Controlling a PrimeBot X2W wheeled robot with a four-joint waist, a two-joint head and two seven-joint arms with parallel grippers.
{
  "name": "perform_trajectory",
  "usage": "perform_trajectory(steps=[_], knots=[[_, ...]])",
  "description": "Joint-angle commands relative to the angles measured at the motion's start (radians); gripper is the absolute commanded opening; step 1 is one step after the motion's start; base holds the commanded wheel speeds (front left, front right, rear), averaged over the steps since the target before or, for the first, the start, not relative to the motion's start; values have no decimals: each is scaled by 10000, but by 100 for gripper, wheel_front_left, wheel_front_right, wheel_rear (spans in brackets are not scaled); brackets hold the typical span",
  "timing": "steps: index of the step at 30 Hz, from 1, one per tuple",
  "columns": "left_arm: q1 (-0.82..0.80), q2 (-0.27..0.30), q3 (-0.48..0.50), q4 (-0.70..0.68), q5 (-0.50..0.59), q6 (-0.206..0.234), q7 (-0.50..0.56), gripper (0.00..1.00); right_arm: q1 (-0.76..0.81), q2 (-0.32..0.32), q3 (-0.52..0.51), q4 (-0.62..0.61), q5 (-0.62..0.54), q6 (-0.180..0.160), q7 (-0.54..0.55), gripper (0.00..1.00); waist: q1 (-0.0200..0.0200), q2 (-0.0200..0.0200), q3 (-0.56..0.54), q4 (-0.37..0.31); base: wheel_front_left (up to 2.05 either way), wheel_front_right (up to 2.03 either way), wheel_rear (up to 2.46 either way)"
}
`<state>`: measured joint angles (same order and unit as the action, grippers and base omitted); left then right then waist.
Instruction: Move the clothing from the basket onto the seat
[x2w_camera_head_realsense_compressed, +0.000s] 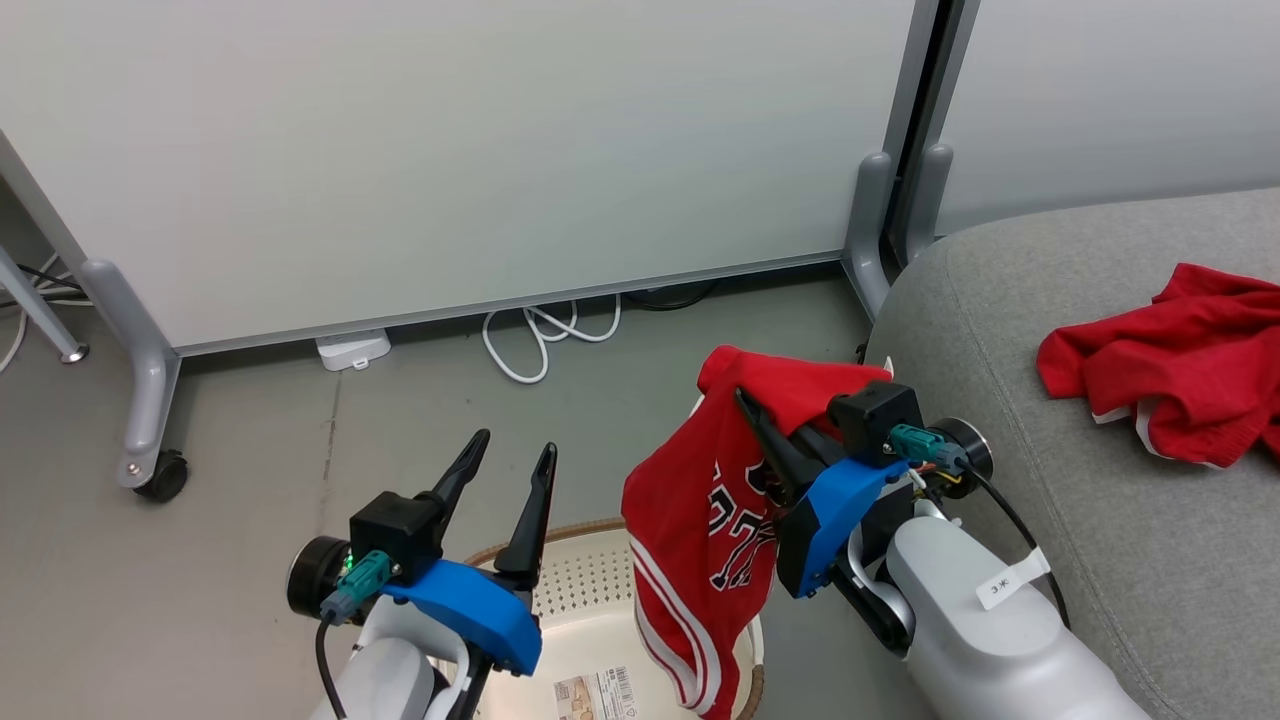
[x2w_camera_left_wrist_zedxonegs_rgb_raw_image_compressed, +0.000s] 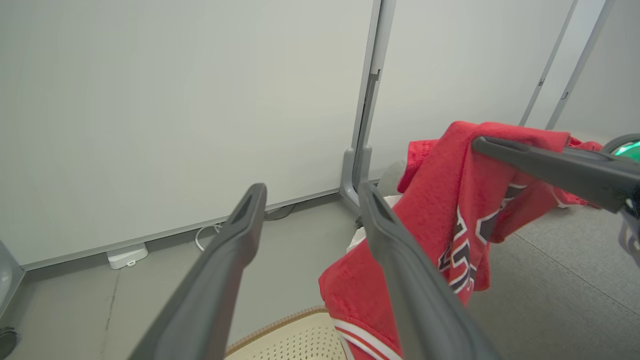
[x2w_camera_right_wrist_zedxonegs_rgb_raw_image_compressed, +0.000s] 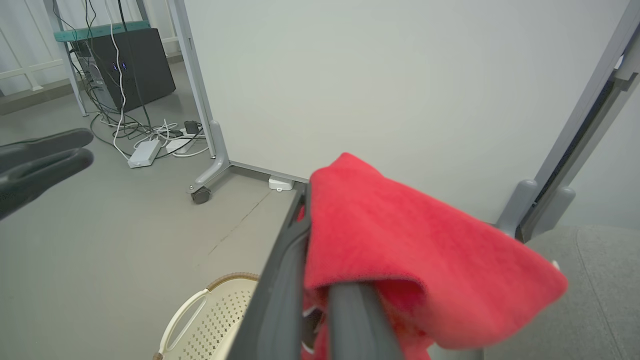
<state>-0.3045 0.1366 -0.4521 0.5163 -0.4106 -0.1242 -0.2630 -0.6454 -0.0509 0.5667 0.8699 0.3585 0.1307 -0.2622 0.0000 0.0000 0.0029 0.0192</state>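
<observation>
The jersey (x2w_camera_head_realsense_compressed: 700, 540), red with dark lettering and white stripes at its hem, hangs at lower centre of the head view from the right gripper (x2w_camera_head_realsense_compressed: 750, 405), whose jaws are closed on a fold at the top of the cloth. Its striped lower end drops across the right side of the basket (x2w_camera_head_realsense_compressed: 580, 580); whether it touches the rim I cannot tell. In the right wrist view the fold drapes over the fingers (x2w_camera_right_wrist_zedxonegs_rgb_raw_image_compressed: 280, 280) and hides one tip. The second garment (x2w_camera_head_realsense_compressed: 1180, 370), also red with white trim, lies crumpled on the sofa (x2w_camera_head_realsense_compressed: 1100, 540) at the right edge of the head view, well apart from the jersey. The basket sits on the floor at bottom centre, just left of the sofa, with a label (x2w_camera_head_realsense_compressed: 597, 693) on its bottom. The left gripper (x2w_camera_head_realsense_compressed: 514, 445) is at lower left, above the basket's left side, its jaws spread wide and holding nothing; in the left wrist view the jersey (x2w_camera_left_wrist_zedxonegs_rgb_raw_image_compressed: 440, 200) hangs just right of its fingers (x2w_camera_left_wrist_zedxonegs_rgb_raw_image_compressed: 400, 280). Behind stands a white panel (x2w_camera_head_realsense_compressed: 450, 150) on a castor (x2w_camera_head_realsense_compressed: 163, 475), with a white cable (x2w_camera_head_realsense_compressed: 540, 340) looped at its foot.
</observation>
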Motion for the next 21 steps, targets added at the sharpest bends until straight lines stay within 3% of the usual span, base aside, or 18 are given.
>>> perform_trajectory(steps=[1, 11, 21], knots=[[134, -29, 95, -59, 63, -67, -27, 100, 151, 9, -35, -59, -30, 1, -37, 0, 0, 0, 3, 0, 0, 0, 0], [418, -221, 508, -204, 441, -64, -26, 100, 191, 9, -72, -95, -63, 1, -37, 0, 0, 0, -22, -62, 0, 0, 0], [385, -220, 395, -239, 483, -65, -27, 100, 146, 6, 30, -210, -26, 1, -36, 0, 0, 0, 48, -795, 0, 0, 0]])
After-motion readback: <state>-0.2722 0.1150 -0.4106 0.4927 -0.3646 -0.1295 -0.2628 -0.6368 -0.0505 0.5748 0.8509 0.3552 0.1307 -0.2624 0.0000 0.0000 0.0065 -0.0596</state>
